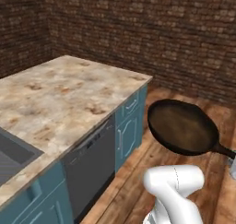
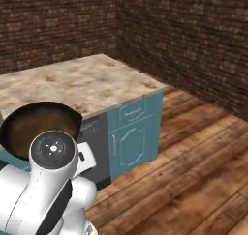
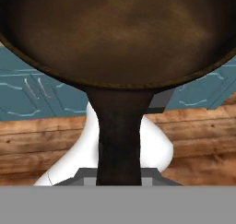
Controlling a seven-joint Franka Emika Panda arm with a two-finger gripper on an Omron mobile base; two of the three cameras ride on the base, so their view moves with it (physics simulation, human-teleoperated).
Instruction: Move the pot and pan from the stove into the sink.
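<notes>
- We count one shallow round frying pan with a brown inside and dark rim (image 1: 183, 126), up in the air over the wooden floor (image 1: 212, 191), beside the beige stone table (image 1: 55, 96).
- One dark grey sink (image 1: 11, 156) corner peeks in the left base view.
- Hand view: the pan's long handle (image 3: 119, 135) runs down into the end effector; it's closed on the handle.

White arm raised, claw (image 3: 119, 181) clamped on the pan's (image 3: 115, 34) handle.

Brick walls (image 1: 138, 29), wood plank floor (image 2: 193, 171), marble counter (image 1: 60, 94), teal cabinets (image 2: 133, 137).
</notes>
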